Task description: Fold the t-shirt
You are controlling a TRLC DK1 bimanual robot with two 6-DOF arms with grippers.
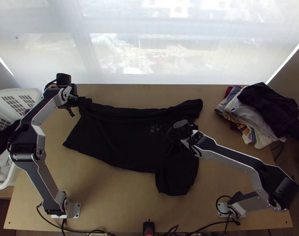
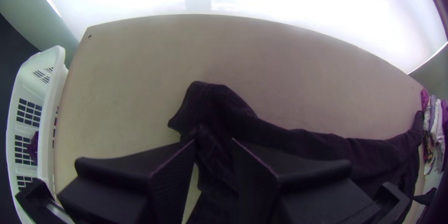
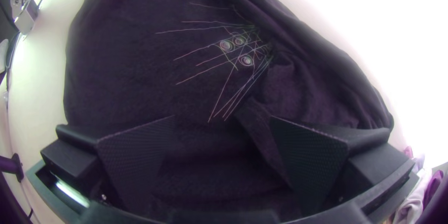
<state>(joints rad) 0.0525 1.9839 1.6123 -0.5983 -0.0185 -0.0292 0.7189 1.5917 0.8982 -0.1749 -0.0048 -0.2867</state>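
White plastic at the left edge of the top view: slotted laundry basket [image 1: 31,91], dark and grey cloth inside. Just beside it, pale wooden tabletop [image 1: 121,208] across the middle and lower frame. From base at lower left, left arm [image 1: 38,149] up to the upper left of the frame. Left tool [image 1: 75,102] at the shirt's upper-left corner; in the left wrist view, narrow gap, bunched dark cloth between the fingers. Firm grip on that cloth: cannot tell. Black t-shirt [image 1: 125,137] across the centre of the tabletop, mostly spread, with raised, creased band along its upper edge, and lower right part extending toward the near edge. Pale line print [image 3: 240,49] with small rings on the chest. Small black device [image 1: 149,227] at bottom centre. Right tool [image 1: 172,137] right of centre, at the right part of the t-shirt; in the right wrist view, fingers wide apart, dark cloth beyond and between. Right arm [image 1: 243,165] back to its base at lower right. Loose clothes pile [image 1: 259,114] at upper right of the tabletop: black, grey, white and patterned pieces.
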